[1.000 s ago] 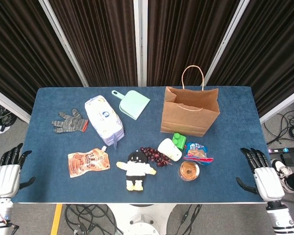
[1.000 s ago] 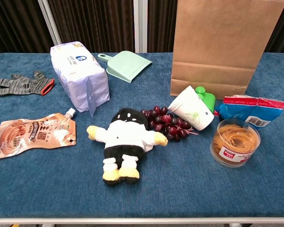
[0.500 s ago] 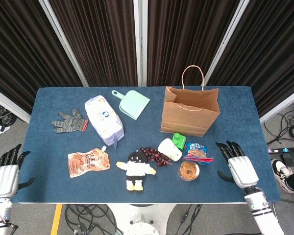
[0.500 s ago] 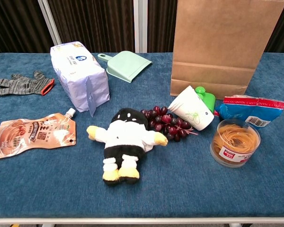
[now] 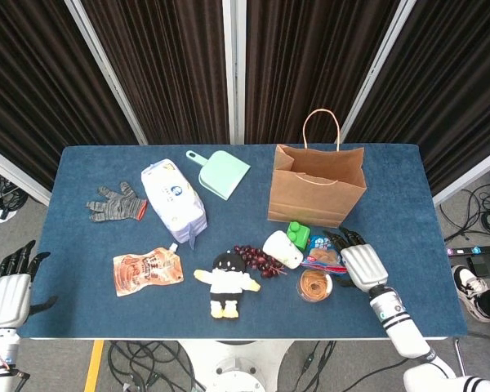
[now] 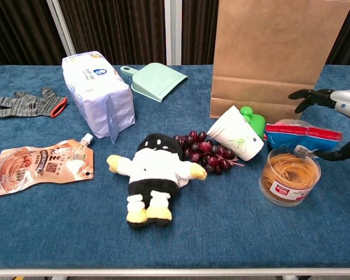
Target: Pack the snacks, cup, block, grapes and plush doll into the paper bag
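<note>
**Q:** Change since a second ago?

**R:** Right hand (image 5: 361, 263) was off the table's (image 5: 82, 318) right edge; now it sits over the blue snack packet (image 5: 324, 251), fingers spread, right beside the clear tub (image 5: 315, 285). In the chest view its fingertips (image 6: 306, 97) hang above the packet's far end. Whether they touch it I cannot tell; nothing is gripped.

**Q:** And the other one?

**R:** Left hand (image 5: 6, 294) stays off the left front corner, fingers apart, empty.

**Q:** Where are the goods?

**R:** None but the blue snack packet has moved. Paper bag (image 5: 317, 187) stands upright at the back right. In front of it: green block (image 5: 298, 233), white cup (image 5: 282, 249) lying on its side, grapes (image 5: 256, 257) touching the cup, plush doll (image 5: 226, 283) lying on the table with its head near the grapes. Orange pouch (image 5: 148, 270) lies flat at front left.

**Q:** Anything else on the cloth?

**R:** Tissue pack (image 5: 174, 201), mint dustpan (image 5: 221, 173) and grey glove (image 5: 116, 204), all toward the back left
</note>
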You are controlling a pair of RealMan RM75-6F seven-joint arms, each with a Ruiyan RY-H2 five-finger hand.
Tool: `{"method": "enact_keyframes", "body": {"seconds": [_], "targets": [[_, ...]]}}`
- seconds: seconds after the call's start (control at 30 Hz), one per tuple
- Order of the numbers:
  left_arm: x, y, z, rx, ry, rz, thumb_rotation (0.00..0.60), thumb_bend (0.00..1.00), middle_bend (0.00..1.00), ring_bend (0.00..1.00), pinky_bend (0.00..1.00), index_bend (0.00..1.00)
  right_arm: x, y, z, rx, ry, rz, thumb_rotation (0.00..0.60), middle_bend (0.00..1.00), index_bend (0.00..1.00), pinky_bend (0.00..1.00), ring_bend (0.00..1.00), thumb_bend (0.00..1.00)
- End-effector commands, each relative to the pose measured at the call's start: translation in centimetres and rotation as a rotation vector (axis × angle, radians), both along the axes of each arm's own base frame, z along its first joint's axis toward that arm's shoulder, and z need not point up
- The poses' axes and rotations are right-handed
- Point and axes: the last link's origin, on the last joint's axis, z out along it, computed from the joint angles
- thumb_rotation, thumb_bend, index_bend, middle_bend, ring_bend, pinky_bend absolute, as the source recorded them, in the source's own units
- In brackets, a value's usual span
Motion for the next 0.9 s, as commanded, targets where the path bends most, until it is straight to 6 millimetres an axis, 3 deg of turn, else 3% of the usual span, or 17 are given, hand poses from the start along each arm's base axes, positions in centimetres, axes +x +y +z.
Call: {"method": "enact_keyframes", "body": {"seconds": [0.03, 0.17, 0.33, 0.67, 0.9], "targets": [[-0.1, 0.0, 0.0, -0.002, 0.0, 0.002, 0.6, 0.12, 0.16, 0.11, 0.13, 0.27, 0.3, -0.5, -0.5, -0.014, 0.001, 0.018, 0.6, 0.26, 0.21, 0.29, 0.11, 0.25], [0.0, 0.1, 0.0, -0.006, -0.002, 0.001, 0.6, 0.12, 0.16, 0.11, 0.13, 0.27, 0.5, -1.0, -1.0, -0.011, 0.015, 0.037, 0.6, 0.41, 0.49, 0.53, 0.29, 0.4], [0.0, 0.0, 0.1, 0.001, 0.0, -0.001, 0.6, 0.12, 0.16, 0.11, 0.13, 0.27, 1.8, -0.9, 0.5, -0.052, -0.027, 0.105, 0.6, 0.51, 0.67, 0.63, 0.39, 0.48], [0.6, 0.1, 0.4, 0.005, 0.009, -0.021, 0.6, 0.12, 0.16, 0.11, 0.13, 0.27, 7.2, 1.2, 8.9, -0.159, -0.258, 0.365, 0.6, 0.53, 0.69, 0.64, 0.4, 0.48], [0.7, -0.2, 0.4, 0.008, 0.009, -0.015, 0.6, 0.12, 0.16, 0.11, 0.13, 0.27, 10.4, 0.9, 14.7, -0.309, -0.407, 0.473, 0.6, 0.54, 0.7, 0.64, 0.4, 0.47]]}}
